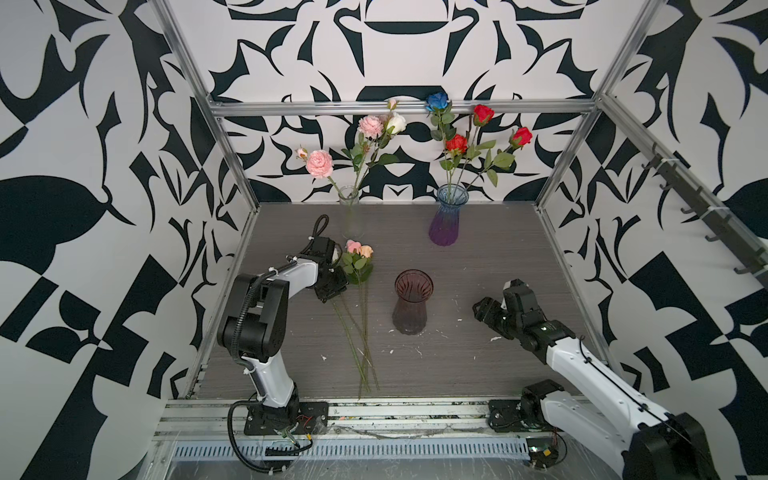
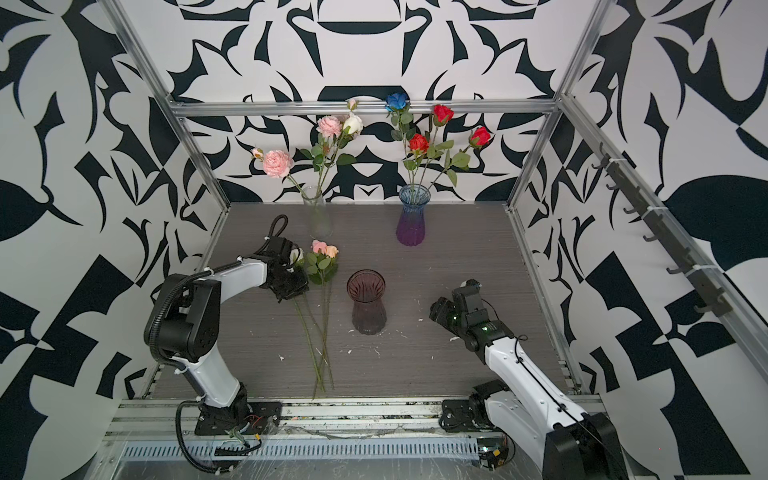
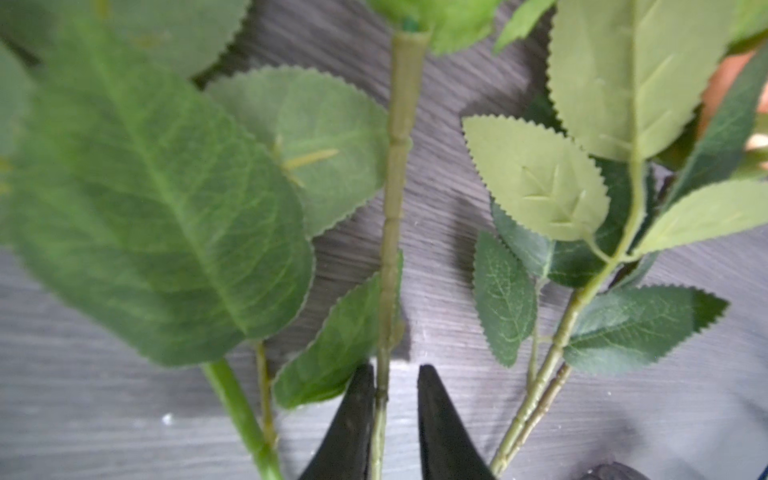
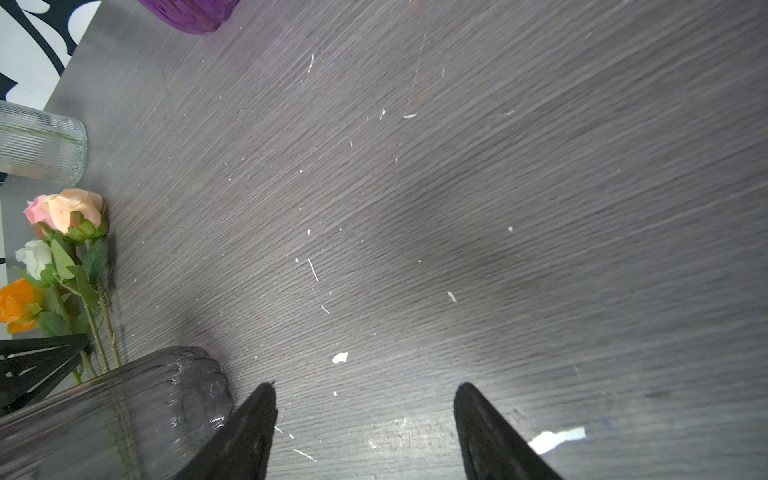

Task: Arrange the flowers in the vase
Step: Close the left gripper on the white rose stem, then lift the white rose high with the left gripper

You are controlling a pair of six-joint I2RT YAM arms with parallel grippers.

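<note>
Left gripper [image 3: 395, 374]: jaws narrow around one green stem [image 3: 395, 199], one finger touching it, other finger just apart.
Right gripper [image 4: 365, 388]: spread wide, holding nothing, over table [image 4: 457, 187].
Flowers [image 1: 360, 266]: lying on table, just left of dark vase [image 1: 411, 307].
Dark vase: upright, mid-table.

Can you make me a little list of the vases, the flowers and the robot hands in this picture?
Front vase: dark vase, upright, empty, central.
Back vases: clear vase with pink and white blooms; blue-purple vase with red and blue roses.
Loose flowers: lying on the table, left of the dark vase.
Left gripper: jaws narrow around one green stem, not clamped.
Right gripper: open, empty, right of the dark vase.
</note>
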